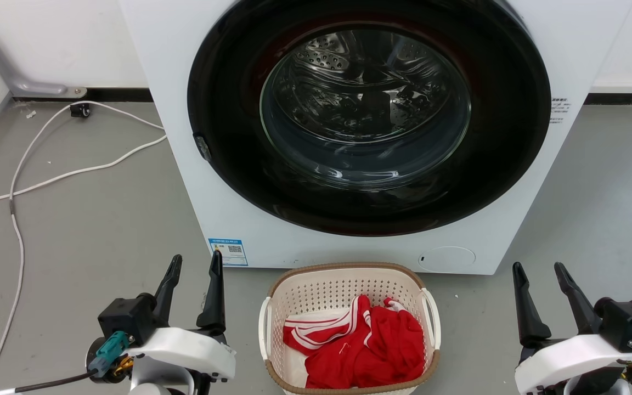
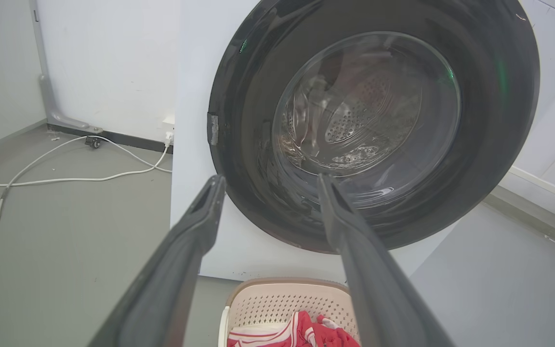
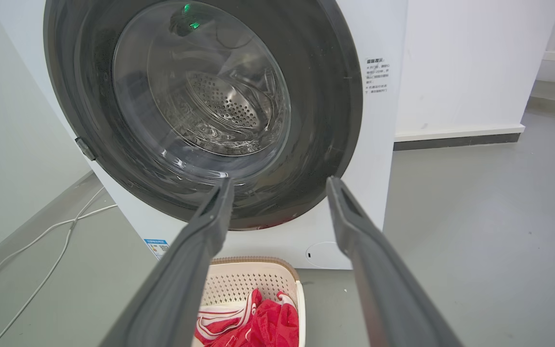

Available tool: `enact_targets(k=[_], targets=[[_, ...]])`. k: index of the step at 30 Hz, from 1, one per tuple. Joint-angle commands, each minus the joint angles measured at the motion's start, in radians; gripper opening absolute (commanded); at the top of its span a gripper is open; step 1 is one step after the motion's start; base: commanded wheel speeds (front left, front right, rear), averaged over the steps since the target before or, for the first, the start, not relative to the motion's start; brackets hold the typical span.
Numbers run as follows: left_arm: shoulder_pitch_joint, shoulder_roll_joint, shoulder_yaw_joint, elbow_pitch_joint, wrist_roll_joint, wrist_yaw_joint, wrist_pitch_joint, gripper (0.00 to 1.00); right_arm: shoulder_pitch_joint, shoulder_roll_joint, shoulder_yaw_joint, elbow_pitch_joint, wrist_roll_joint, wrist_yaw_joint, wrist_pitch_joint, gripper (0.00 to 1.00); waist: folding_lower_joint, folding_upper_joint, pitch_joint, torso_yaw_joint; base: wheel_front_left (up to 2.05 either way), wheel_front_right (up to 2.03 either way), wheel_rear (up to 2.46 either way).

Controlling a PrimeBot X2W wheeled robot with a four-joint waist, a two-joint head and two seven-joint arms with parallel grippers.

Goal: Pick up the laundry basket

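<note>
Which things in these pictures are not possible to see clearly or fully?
- Left wrist view: the bottom edge cuts off most of the basket.
- Head view: the red cloth hides the basket's floor.
- Head view: the print on the right label is too small to read.
- Right wrist view: the right claw covers part of the basket.

I hold my left claw [image 1: 196, 257] and right claw [image 1: 538, 266] low at either side, jaws parted, pointing forward.
</note>
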Motion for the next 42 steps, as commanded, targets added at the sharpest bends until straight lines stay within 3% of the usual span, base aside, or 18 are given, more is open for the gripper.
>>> enact_targets(k=[1,22,37,42], targets=[[-0.003,0.004,-0.002,-0.006,0.018,0.004,-0.006,1.00,0.000,0.002,0.002,-0.013,-0.018,0.000,-0.008,1.00,0.0000,0.0000,0.000,0.000,0.00,0.00,0.00],[0.000,-0.002,-0.013,0.003,0.192,0.017,-0.051,1.00,0.025,0.004,0.014,-0.046,-0.203,0.000,-0.029,1.00,0.0000,0.0000,0.000,0.008,0.00,0.00,0.00],[0.005,-0.007,-0.010,0.007,0.293,0.019,-0.080,1.00,0.035,0.005,0.023,-0.058,-0.289,0.000,-0.044,1.00,0.0000,0.0000,0.007,0.009,0.00,0.00,0.00],[0.003,-0.011,-0.005,0.011,0.282,0.014,-0.080,1.00,0.032,0.005,0.021,-0.054,-0.276,0.000,-0.040,1.00,0.0000,0.0000,0.011,0.009,0.00,0.00,0.00]])
